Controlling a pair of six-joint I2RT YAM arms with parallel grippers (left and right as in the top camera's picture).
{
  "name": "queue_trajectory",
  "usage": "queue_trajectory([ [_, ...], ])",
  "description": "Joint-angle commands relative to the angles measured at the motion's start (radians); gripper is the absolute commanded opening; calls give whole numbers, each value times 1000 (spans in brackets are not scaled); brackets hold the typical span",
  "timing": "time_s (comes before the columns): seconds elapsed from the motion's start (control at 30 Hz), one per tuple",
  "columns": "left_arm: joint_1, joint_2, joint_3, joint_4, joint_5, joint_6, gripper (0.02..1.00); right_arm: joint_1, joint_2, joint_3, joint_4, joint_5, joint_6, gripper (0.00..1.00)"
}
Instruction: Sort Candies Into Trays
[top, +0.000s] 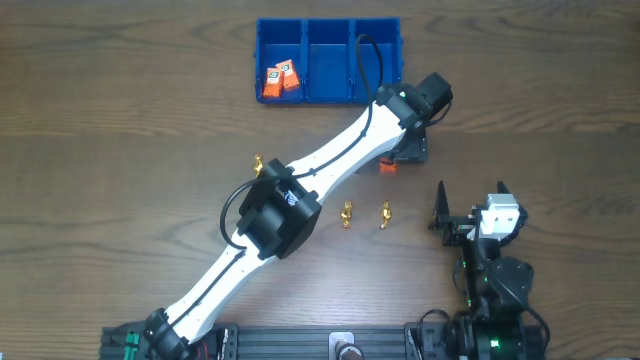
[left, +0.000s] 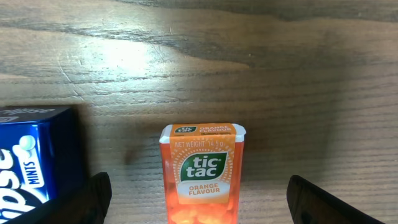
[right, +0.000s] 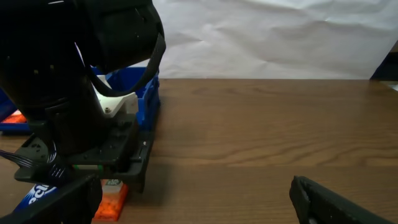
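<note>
left hand (left: 200, 198) wide open, straddling orange candy box (left: 203, 163)

Setting: robotics lab, tabletop test bench.
Evidence: wood-grain table (top: 120, 120). Two robot arms, the left arm (top: 330, 165) and the right arm (top: 495, 270), stand on a black mounting rail (top: 290, 342) at the table's edge. Plain white backdrop sheet (right: 280, 37) behind the table. Blue three-compartment tray (top: 328, 60) on the tabletop.

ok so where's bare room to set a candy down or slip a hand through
Bare: the blue tray's middle compartment, and the wide table left of it. Crowded: the tray's left compartment with two orange boxes, and the centre, with the left arm, gold candies and a loose orange box.
</note>
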Motion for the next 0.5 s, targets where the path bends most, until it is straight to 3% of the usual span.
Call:
queue_trajectory([
  [0.03,0,27,-2,0,8,-7,869,-3,-6,0,-9,-2,-5,998],
  [0.13,-3,37,-3,0,21,-7,825,-3,-6,0,-9,-2,-5,998],
  [0.23,-5,39,-3,0,22,-8,713,-3,-6,0,-9,-2,-5,998],
  [0.5,-5,45,-3,1,28,-8,627,-3,-6,0,-9,-2,-5,998],
])
